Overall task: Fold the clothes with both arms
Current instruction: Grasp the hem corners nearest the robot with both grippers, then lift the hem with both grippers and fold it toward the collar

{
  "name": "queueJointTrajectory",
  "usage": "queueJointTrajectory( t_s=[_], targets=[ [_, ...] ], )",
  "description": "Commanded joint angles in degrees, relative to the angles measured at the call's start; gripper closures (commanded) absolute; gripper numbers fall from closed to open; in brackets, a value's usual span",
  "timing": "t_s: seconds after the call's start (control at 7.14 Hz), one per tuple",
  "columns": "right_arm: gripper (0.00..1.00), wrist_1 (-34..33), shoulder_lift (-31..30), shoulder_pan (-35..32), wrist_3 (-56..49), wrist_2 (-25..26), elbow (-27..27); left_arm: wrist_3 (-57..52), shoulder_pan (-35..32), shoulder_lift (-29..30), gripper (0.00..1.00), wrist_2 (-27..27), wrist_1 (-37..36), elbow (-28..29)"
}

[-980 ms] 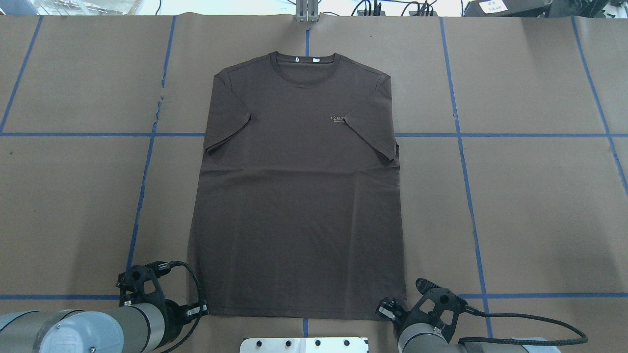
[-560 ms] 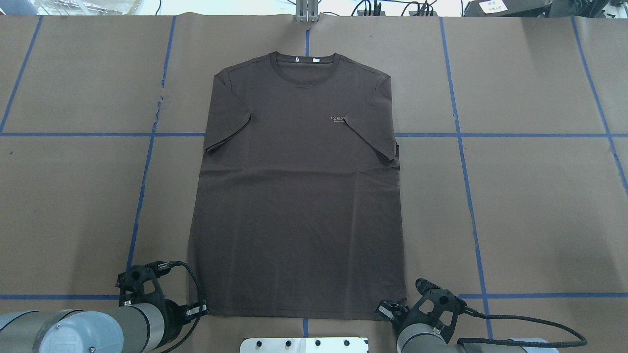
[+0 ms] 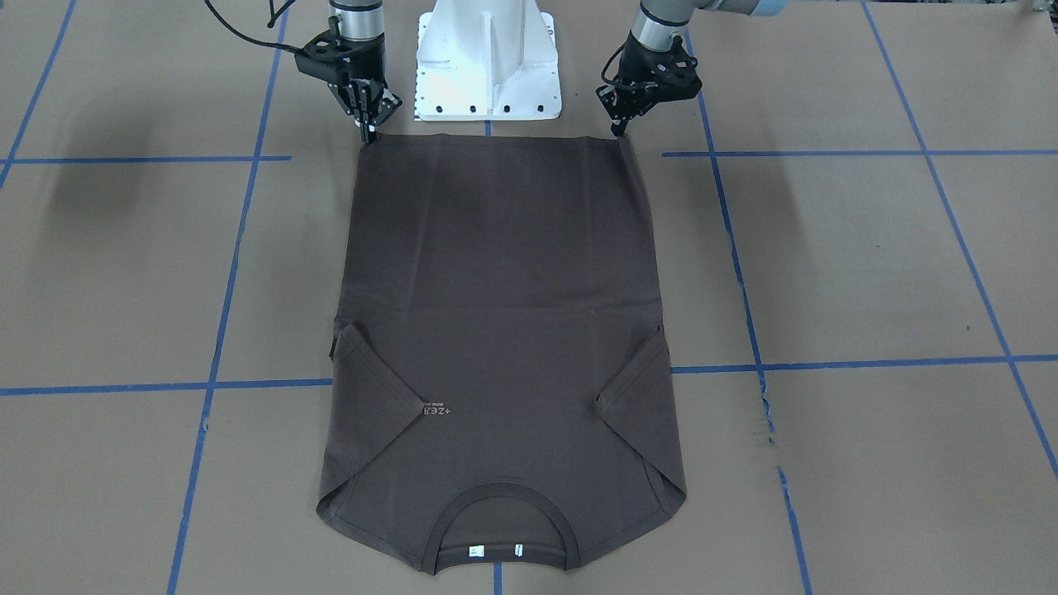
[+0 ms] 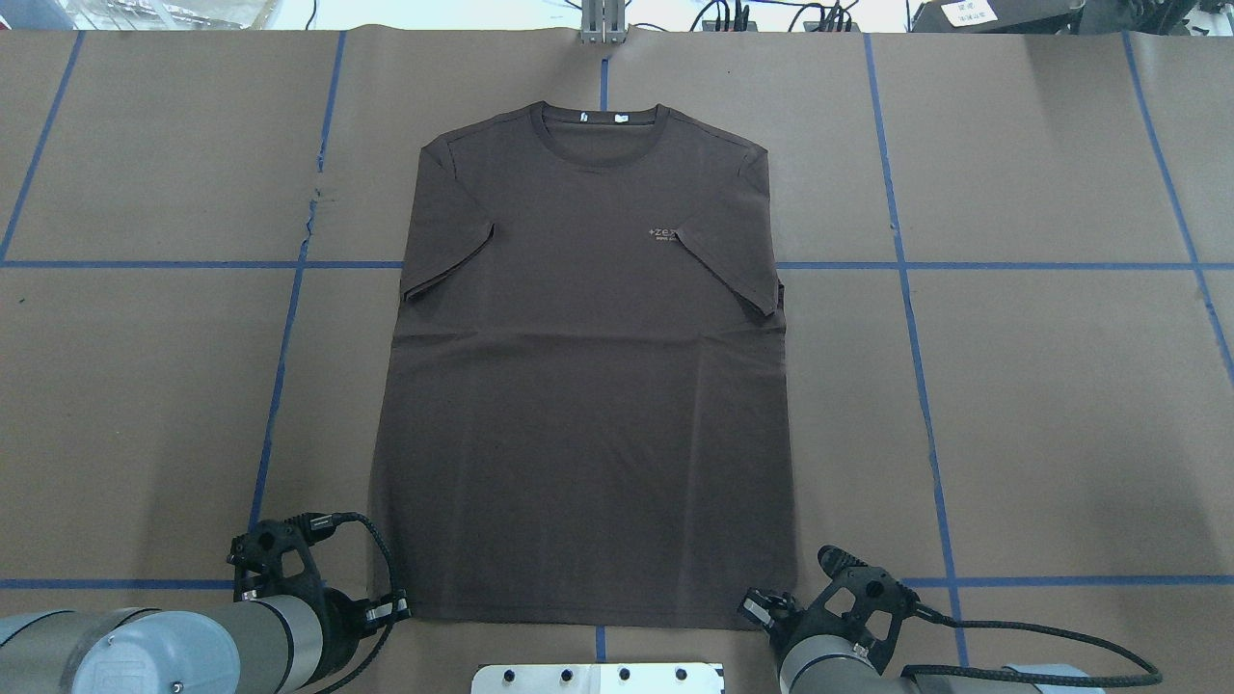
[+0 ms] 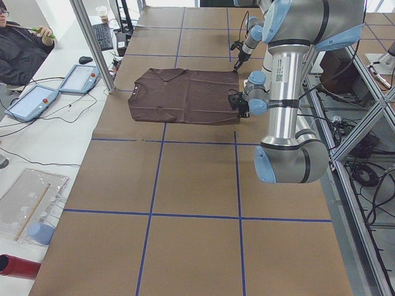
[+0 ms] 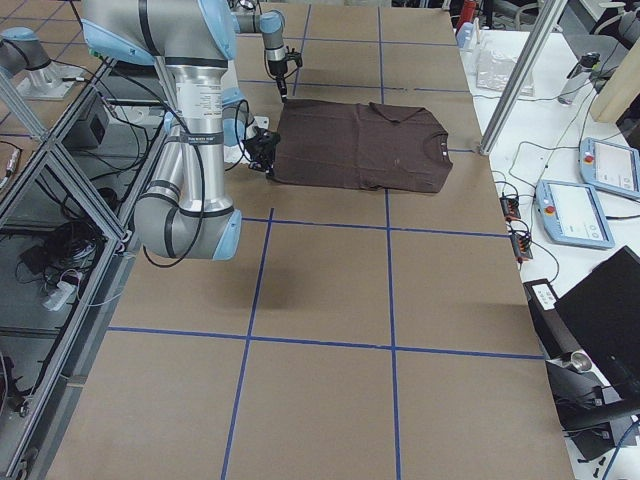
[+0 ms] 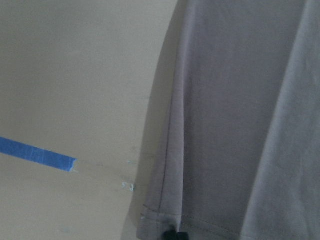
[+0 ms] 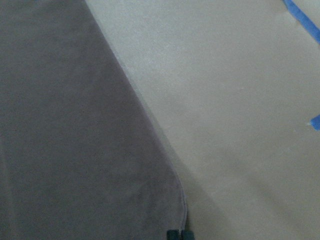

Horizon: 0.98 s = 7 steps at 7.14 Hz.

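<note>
The dark brown T-shirt (image 4: 588,386) lies flat on the table, front up, collar far from me and both sleeves folded inward; it also shows in the front-facing view (image 3: 496,314). My left gripper (image 4: 400,609) (image 3: 618,128) is at the near left hem corner. The left wrist view shows its dark tips together at the hem edge (image 7: 170,234). My right gripper (image 4: 757,609) (image 3: 369,132) is at the near right hem corner, its tips together on the hem (image 8: 180,235). Both look shut on the hem, low at the table.
Brown paper with blue tape lines (image 4: 964,265) covers the table. The white base pedestal (image 3: 488,66) stands between the arms, just behind the hem. Tablets and a seated person (image 5: 21,49) are beyond the far table edge.
The near right hem corner looks unmoved, but the right gripper has shifted a little. The left arm and the shirt's body look the same.
</note>
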<state>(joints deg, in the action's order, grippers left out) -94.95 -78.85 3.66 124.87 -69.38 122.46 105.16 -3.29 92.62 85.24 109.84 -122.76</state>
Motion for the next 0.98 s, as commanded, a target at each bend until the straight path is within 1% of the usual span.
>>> queueJointTrajectory(
  t_s=[0.0, 0.14, 0.28, 0.42, 0.56, 0.7, 0.84],
  targets=[
    [1.0, -7.29, -0.08, -1.28, -0.59, -1.1, 10.54, -0.66, -0.57, 1.76, 1.0, 5.95, -16.72, -14.34],
    [1.0, -17.02, 0.36, -0.76, -0.67, -3.28, 20.35, -0.66, -0.75, 6.65, 1.0, 6.77, -28.85, -23.14],
    [1.0, -26.77, 3.41, -0.67, -0.59, -6.09, 28.8, -0.57, -2.67, 12.79, 1.0, 10.78, -38.72, -28.27],
    [1.0, -34.44, 9.7, -3.37, -0.59, -9.6, 30.36, -0.66, -6.51, 15.2, 1.0, 15.0, -41.17, -29.19],
    [1.0, -36.78, 12.11, -5.74, -1.2, -11.28, 30.29, -4.05, -7.68, 16.18, 1.0, 15.65, -41.28, -28.59],
    [1.0, -36.71, 13.1, -7.94, -5.47, -11.39, 29.68, -10.96, -12.04, 17.14, 1.0, 15.66, -41.19, -26.06],
    [1.0, -36.02, 14.93, -14.14, -11.86, -11.39, 25.93, -17.03, -16.53, 18.72, 1.0, 15.66, -41.19, -22.21]
  ],
)
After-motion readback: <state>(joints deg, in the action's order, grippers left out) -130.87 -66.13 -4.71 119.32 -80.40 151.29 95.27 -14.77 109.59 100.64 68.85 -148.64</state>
